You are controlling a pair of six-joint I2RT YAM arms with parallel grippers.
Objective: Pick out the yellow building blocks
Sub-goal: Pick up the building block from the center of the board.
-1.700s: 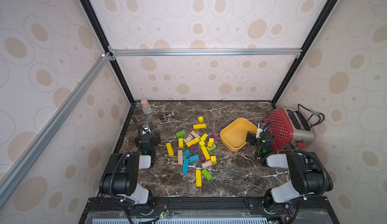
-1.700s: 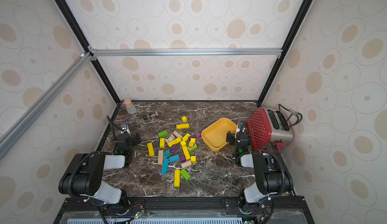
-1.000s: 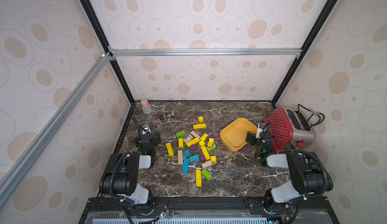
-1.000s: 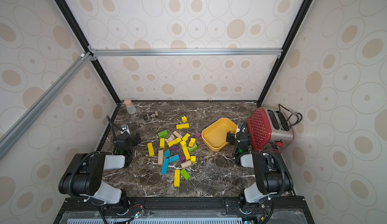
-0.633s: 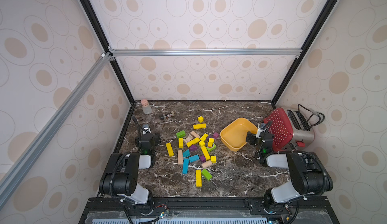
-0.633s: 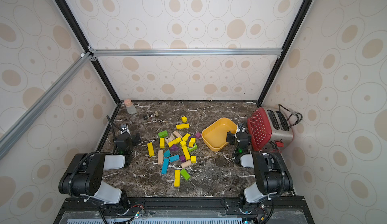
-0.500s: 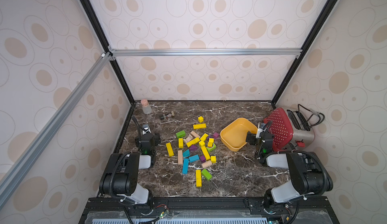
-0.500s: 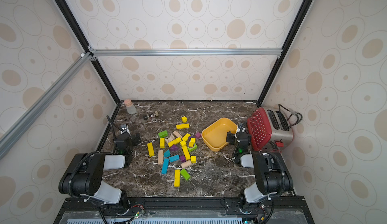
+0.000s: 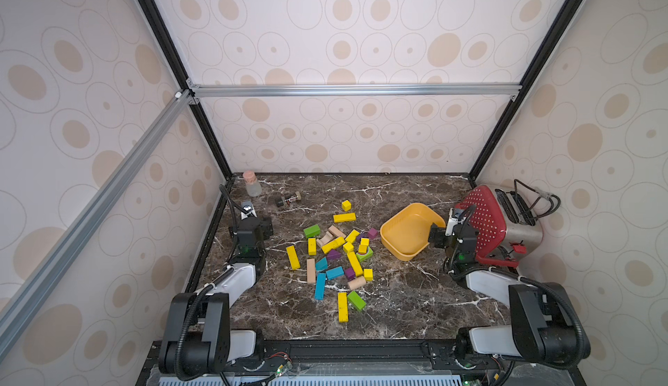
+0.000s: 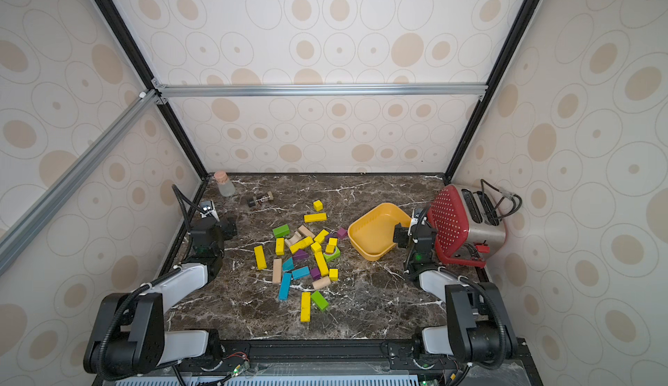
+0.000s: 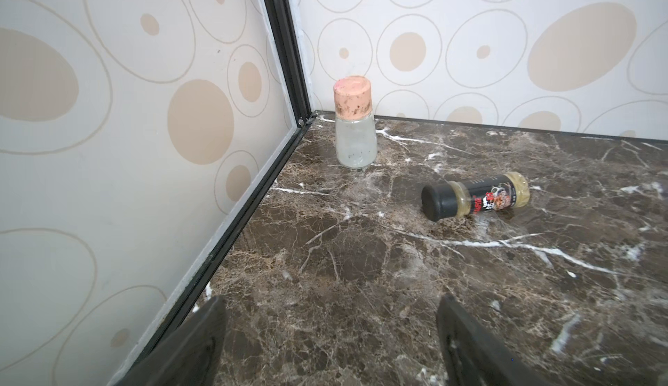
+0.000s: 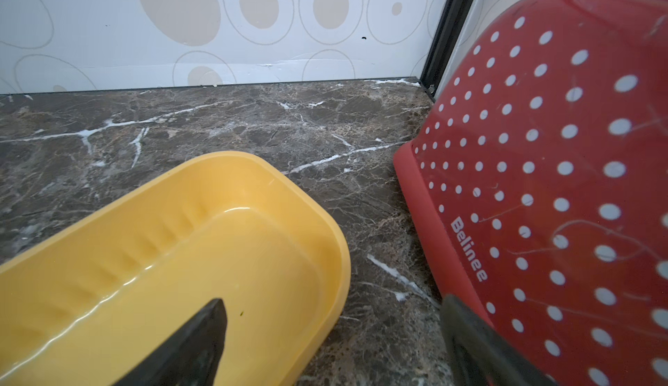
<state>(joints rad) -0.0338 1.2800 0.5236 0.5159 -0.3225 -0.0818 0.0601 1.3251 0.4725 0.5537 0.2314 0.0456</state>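
Compared with a moment ago both arms have shifted, their elbows now lower, but no block has moved. The yellow building blocks (image 9: pixel 354 263) lie scattered on the marble table (image 9: pixel 397 294) between the two arms, mixed with green, blue, purple and plain wooden blocks (image 9: pixel 329 273). The left gripper (image 11: pixel 330 301) is released, with only bare table between its fingers, and it faces a standing glass jar (image 11: pixel 355 127) and a spice bottle (image 11: pixel 473 200) lying on its side. The right gripper (image 12: pixel 332 300) is released too and holds nothing. It sits between the orange-yellow bowl (image 12: pixel 339 257) and the red, white-dotted side of the toaster. Neither wrist camera sees the blocks, and some yellow ones are partly covered by their neighbours.
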